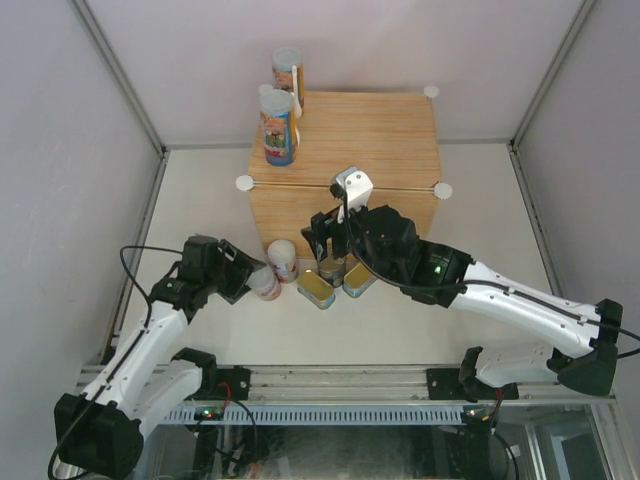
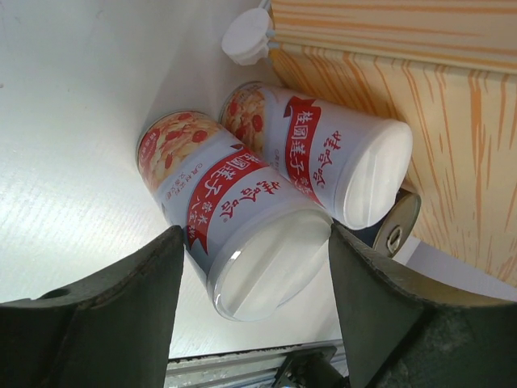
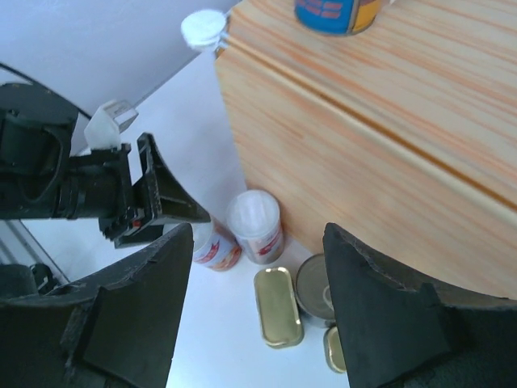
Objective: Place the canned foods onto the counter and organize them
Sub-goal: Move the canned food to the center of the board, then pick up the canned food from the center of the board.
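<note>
- Left gripper point(image 2: 254, 242): fingers apart, one on each side of the can point(image 2: 226, 210), low in the middle
- Let go of it softly, so it does not knock the other can point(image 2: 323, 162) just beside it
- It still has to go to the counter point(image 2: 452, 121), upper right

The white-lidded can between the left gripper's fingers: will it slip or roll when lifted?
Its glossy label and round side suggest the can may slip in the left gripper. Being a cylinder, it would likely roll if tipped. The neighbouring can stands close and may get bumped.
</note>
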Robot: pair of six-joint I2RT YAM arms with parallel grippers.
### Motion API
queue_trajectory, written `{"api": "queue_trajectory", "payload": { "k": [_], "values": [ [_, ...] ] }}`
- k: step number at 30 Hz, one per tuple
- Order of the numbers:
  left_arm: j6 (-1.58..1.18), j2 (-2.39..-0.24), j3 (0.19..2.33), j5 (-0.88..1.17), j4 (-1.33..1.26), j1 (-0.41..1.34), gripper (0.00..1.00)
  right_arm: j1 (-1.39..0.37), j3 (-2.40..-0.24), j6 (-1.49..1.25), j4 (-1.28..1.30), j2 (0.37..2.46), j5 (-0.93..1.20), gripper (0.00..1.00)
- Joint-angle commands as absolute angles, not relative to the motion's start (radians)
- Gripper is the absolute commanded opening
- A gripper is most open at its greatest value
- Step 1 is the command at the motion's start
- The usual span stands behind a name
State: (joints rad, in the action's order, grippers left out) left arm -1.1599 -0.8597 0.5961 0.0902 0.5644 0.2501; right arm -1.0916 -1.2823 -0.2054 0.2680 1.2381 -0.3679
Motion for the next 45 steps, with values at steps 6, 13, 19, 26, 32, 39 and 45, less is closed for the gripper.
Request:
{"api": "queue_trajectory", "payload": {
  "k": [6, 13, 19, 26, 32, 39, 45],
  "values": [
    [-1.167, -0.823, 0.547, 0.107, 0.631, 0.289, 0.72, -1.202, -1.180, -0.221, 0.244, 1.188, -0.423, 0.66],
    [-1.146, -0.880, 0.584, 0.096, 0.631, 0.297, 0.80, -1.213, -1.074, -0.218, 0.178, 1.189, -0.333, 0.69],
    [-1.141, -0.900, 0.626, 0.080, 0.624, 0.306, 0.86, -1.213, -1.042, -0.191, 0.145, 1.212, -0.272, 0.71],
    [-1.154, -0.866, 0.655, 0.065, 0.640, 0.323, 1.00, -1.216, -1.035, -0.177, 0.119, 1.268, -0.169, 0.73],
    [-1.176, -0.762, 0.701, 0.008, 0.701, 0.332, 1.00, -1.226, -1.011, -0.173, 0.065, 1.311, -0.117, 0.74],
    [-1.168, -0.637, 0.756, -0.118, 0.807, 0.336, 1.00, -1.233, -0.985, -0.183, -0.006, 1.366, -0.136, 0.74],
    [-1.117, -0.491, 0.735, -0.273, 0.827, 0.337, 0.99, -1.239, -0.983, -0.199, -0.103, 1.462, -0.174, 0.72]
  ]
}}
